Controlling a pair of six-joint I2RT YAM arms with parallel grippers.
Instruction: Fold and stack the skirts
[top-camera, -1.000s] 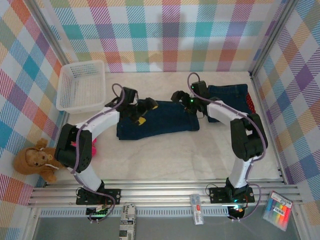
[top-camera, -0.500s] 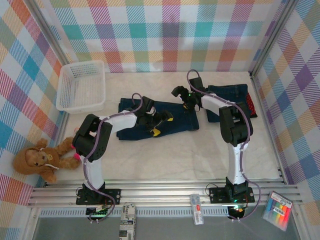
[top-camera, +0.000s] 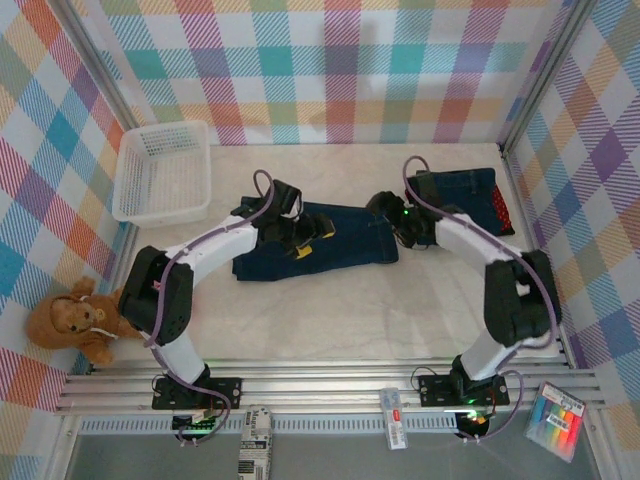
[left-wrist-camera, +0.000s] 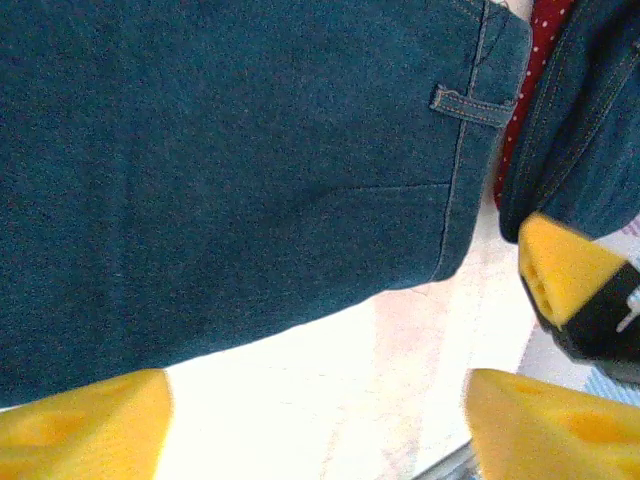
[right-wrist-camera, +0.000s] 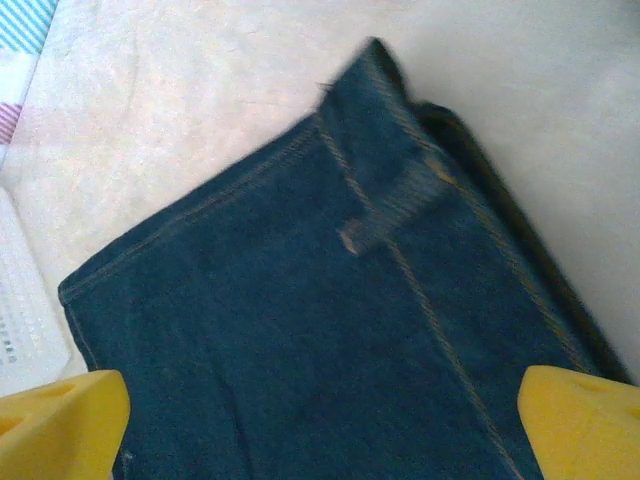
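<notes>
Left tool (top-camera: 305, 235) and right tool (top-camera: 385, 208) hover spread over the denim skirt (top-camera: 350, 238), which lies flat on the bench (top-camera: 350, 310). Uneven pinches could skew its fold; a dragged end might snag and topple the stack (top-camera: 465, 190) just beside.

A dark blue denim skirt (top-camera: 350, 242) lies flat across the middle of the counter (top-camera: 330, 320), its long side running left to right and its waistband end toward the right. Near that end, with a strip of counter between them, a second denim skirt (top-camera: 465, 188) sits folded on a red skirt with white dots (top-camera: 504, 212). The red skirt's edge peeks out at the right.
</notes>
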